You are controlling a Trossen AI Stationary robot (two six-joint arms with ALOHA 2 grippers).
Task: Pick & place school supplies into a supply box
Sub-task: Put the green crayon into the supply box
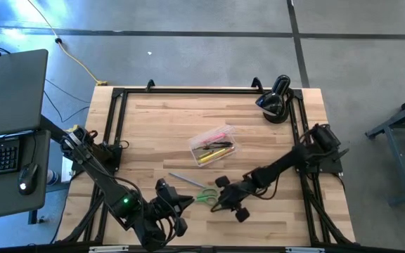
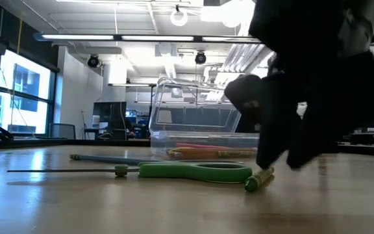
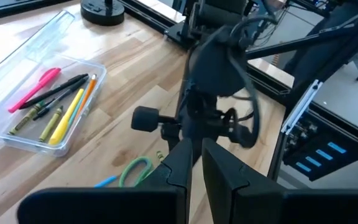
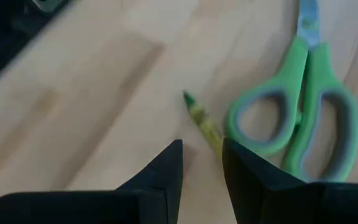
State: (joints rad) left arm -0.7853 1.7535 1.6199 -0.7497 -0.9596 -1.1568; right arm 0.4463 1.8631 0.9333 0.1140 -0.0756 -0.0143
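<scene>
An olive-green crayon lies flat on the wood next to the green-handled scissors, near the table's front edge. My right gripper is open and slants down over the crayon's near end, which runs under the right-hand finger, not between the two; I cannot tell whether they touch it. In the low view the crayon rests on the table under those fingers. The clear supply box sits mid-table and holds pink, yellow, orange and dark pens and pencils. My left gripper hovers at the front left, open by a narrow slit and empty.
A grey-blue pencil lies between the box and the scissors. A black rounded device stands at the far right corner. Black frame rails run along the table's edges. A laptop sits off the table's left side.
</scene>
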